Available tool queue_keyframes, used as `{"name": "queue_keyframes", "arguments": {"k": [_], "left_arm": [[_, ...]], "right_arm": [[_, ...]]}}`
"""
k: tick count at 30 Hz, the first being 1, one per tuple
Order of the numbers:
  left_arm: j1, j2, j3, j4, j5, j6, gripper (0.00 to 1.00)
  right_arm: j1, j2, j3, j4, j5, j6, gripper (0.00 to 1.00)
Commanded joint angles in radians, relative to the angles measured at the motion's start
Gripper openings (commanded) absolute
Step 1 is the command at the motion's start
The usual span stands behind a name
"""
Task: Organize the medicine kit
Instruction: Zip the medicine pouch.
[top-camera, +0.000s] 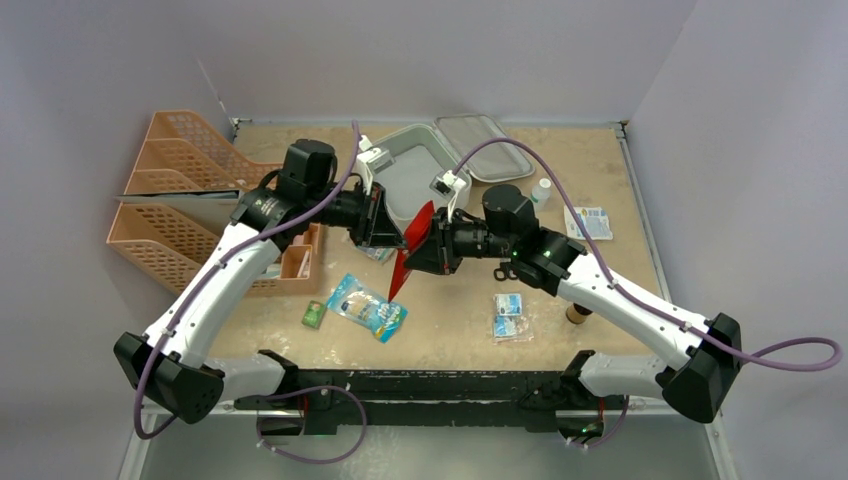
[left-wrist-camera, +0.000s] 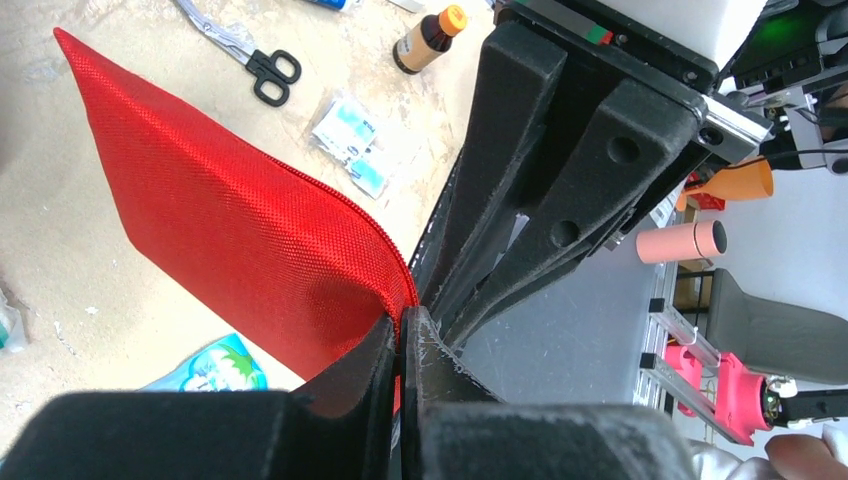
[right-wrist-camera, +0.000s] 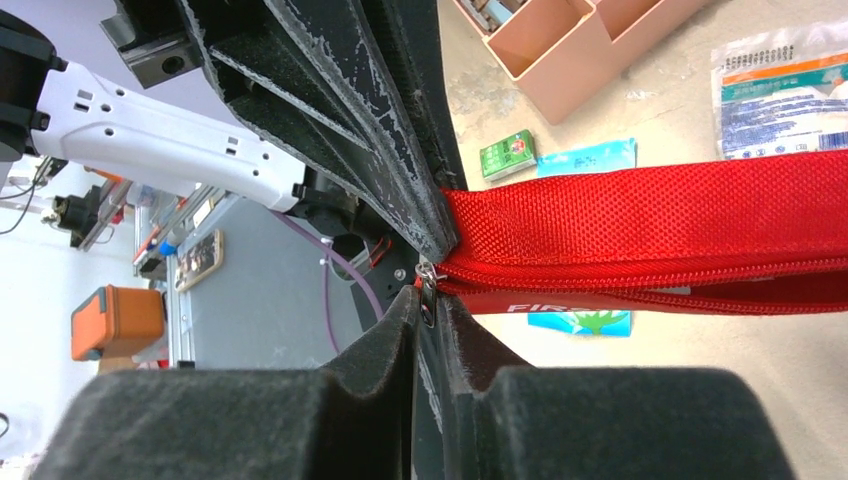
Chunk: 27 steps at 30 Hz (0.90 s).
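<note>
Centre frame: red pouch (top-camera: 410, 240) held off table (top-camera: 600, 300); left gripper (left-wrist-camera: 402, 325) clamps its corner; right gripper (right-wrist-camera: 428, 305) pinches zip pull (right-wrist-camera: 427, 278). Upper centre: medicine kit (top-camera: 408, 170), open.

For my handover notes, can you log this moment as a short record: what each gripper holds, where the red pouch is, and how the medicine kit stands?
left gripper: shut on the red pouch, at its corner
right gripper: shut on the zip pull
red pouch: held on edge between both grippers, above the table
medicine kit: at the back of the table, lid open to its right
loose items: scissors, brown bottle
</note>
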Motion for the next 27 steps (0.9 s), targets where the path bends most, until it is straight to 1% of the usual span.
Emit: {"name": "queue_keyframes", "arguments": {"k": [1,3,6,10,14,16,18,20,22,27], "left_arm": [[0.003,0.010,0.036,-0.007,0.041,0.052,0.00],[0.002,0.012,0.037,-0.008,0.046,0.058,0.00],[0.002,0.013,0.037,-0.007,0.067,0.069,0.00],[0.002,0.021,0.043,0.005,0.086,0.060,0.00],[0.002,0.038,0.068,0.023,0.107,0.030,0.01],[0.002,0.043,0.082,0.033,0.110,0.017,0.09],[0.004,0.041,0.094,0.040,0.104,0.005,0.22],[0.006,0.033,0.104,0.040,0.065,-0.011,0.30],[0.013,0.015,0.113,0.028,-0.004,-0.015,0.36],[0.020,-0.076,0.090,0.030,-0.216,0.047,0.41]], "right_arm": [[-0.006,-0.014,0.002,0.039,-0.048,-0.020,0.11],[-0.007,-0.013,0.003,0.039,-0.051,-0.026,0.08],[-0.012,-0.005,0.006,0.031,-0.049,-0.038,0.00],[-0.015,0.008,0.013,0.028,-0.047,-0.041,0.00],[-0.015,0.041,0.014,0.093,-0.059,0.000,0.00],[-0.015,0.055,0.014,0.128,-0.060,0.019,0.00],[-0.015,0.064,0.014,0.148,-0.045,0.026,0.00],[-0.017,0.063,0.014,0.164,-0.018,0.032,0.00],[-0.017,0.056,0.014,0.175,0.010,0.040,0.00],[-0.017,0.037,0.012,0.191,0.064,0.058,0.00]]}}
